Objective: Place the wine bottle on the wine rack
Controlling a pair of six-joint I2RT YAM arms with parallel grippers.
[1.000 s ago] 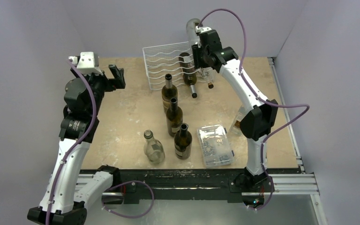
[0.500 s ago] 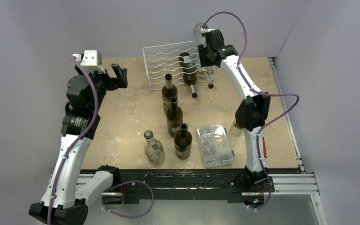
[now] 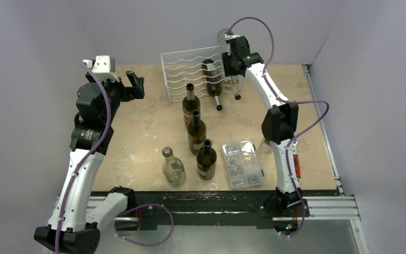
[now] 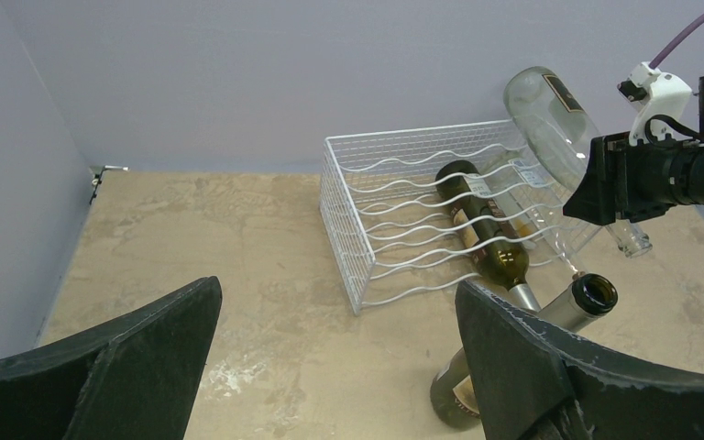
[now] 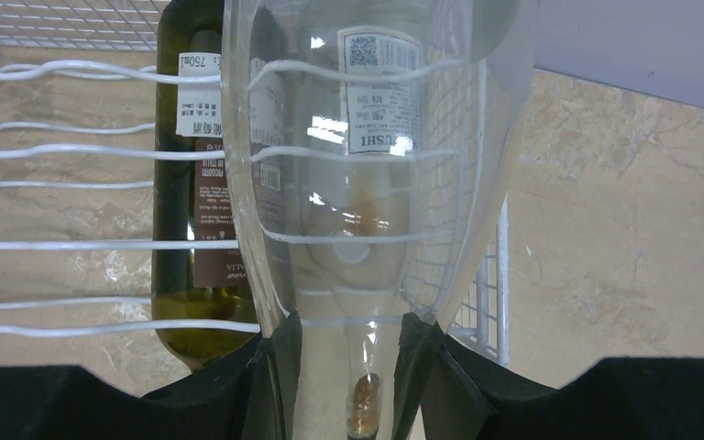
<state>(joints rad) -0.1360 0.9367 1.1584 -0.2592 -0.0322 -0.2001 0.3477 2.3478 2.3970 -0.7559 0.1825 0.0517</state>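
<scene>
The white wire wine rack (image 3: 186,74) stands at the back of the table. A dark bottle (image 3: 211,79) and a clear bottle (image 3: 236,87) lie in it. My right gripper (image 3: 227,59) is shut on the neck of a clear wine bottle (image 3: 222,36), held base-up and tilted over the rack's right end. In the right wrist view the fingers (image 5: 280,367) clamp the bottle (image 5: 367,183), and the rack wires (image 5: 55,243) and the dark bottle (image 5: 197,183) show behind. My left gripper (image 3: 132,84) is open and empty, left of the rack (image 4: 403,211).
Three dark bottles (image 3: 191,103), (image 3: 195,132), (image 3: 206,159) and a clear one (image 3: 173,166) stand upright mid-table. A clear plastic box of small parts (image 3: 241,164) lies near the front right. Grey walls close the back and both sides.
My right arm has stretched farther toward the rack, carrying the clear bottle slightly right and lower over the rack's right end. My left gripper has shifted slightly right.
</scene>
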